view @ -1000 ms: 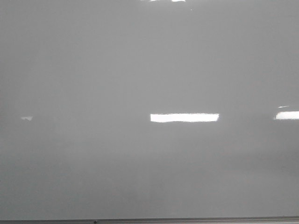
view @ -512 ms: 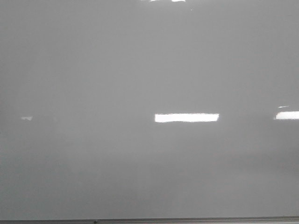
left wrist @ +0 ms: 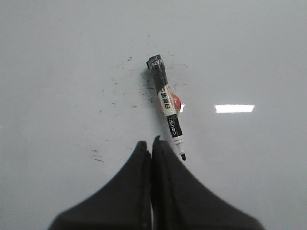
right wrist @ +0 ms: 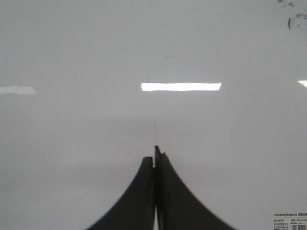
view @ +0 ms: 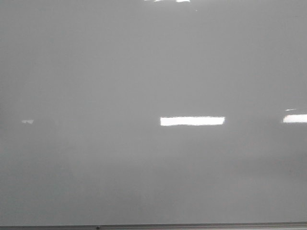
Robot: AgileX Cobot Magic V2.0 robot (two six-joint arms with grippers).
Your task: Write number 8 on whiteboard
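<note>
A glossy pale grey whiteboard (view: 96, 72) fills the front view, its thin grey bottom edge running along the base of the picture and bright rectangular light reflections (view: 192, 121) glinting across its surface; no drawn line shows on it from here. In the left wrist view, the left tool (left wrist: 152, 143) has its two dark fingers pressed together with nothing between them, hovering over the board just beside a marker (left wrist: 166, 111). The marker lies flat on the board, uncapped, its black tip (left wrist: 183, 156) pointing toward the tool and its black end away from it, a white label with black print along the barrel and a small red patch (left wrist: 176, 102) showing beside it. Faint black smudges (left wrist: 115, 91) are scattered on the board around the marker. In the right wrist view, the right tool (right wrist: 154, 155) is likewise closed and empty above bare board, with a small printed label (right wrist: 289, 221) at the corner.
</note>
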